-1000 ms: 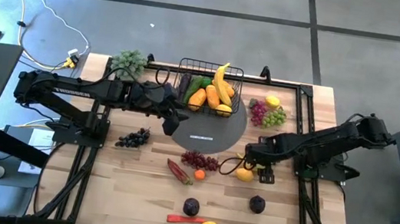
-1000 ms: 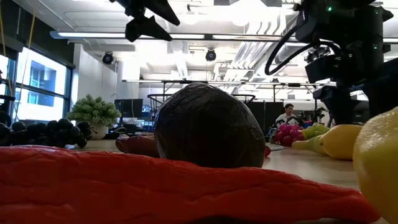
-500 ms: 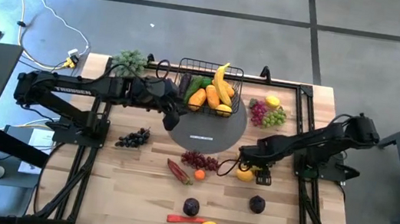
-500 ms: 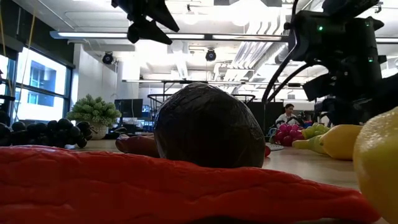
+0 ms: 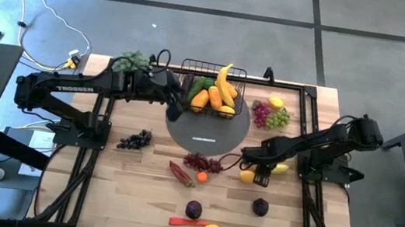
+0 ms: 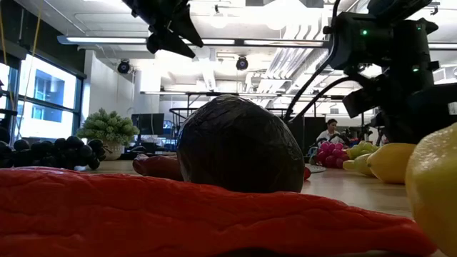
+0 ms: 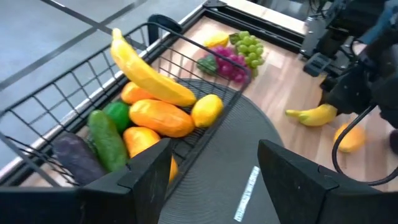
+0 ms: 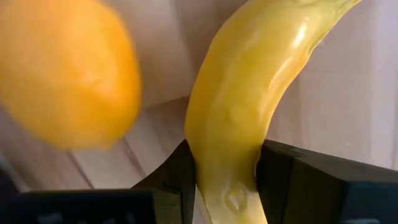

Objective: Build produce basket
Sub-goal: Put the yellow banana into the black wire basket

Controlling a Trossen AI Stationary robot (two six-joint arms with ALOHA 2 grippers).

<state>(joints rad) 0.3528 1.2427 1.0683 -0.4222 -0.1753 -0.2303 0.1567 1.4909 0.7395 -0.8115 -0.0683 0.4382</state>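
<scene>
Right tool (image 5: 264, 172) has its two dark fingers (image 8: 292, 180) pressed on either side of a yellow banana (image 8: 249, 112) low over the counter (image 5: 136, 199), with an orange-yellow lemon (image 8: 62, 68) just beside it. The basket (image 5: 211, 91) stands at the far middle of the counter, on the far edge of a flat grey disc (image 5: 208, 134), and already holds a banana, mangoes, a cucumber and an eggplant. The judgement is that the step in hand is lifting this banana to carry it there; doing it well means rising straight up so the curved, glossy skin does not twist between the flat pads, and clearing the lemon before swinging across. Left tool (image 7: 211, 180) hovers over the disc beside the basket, fingers part open and holding nothing. The basket is thin black wire mesh with flaring sides; the toy fruit looks smooth and hard. Grapes (image 5: 196, 160), a plum (image 5: 194, 209) and a red chilli (image 5: 184, 222) lie loose on the pale wood.
</scene>
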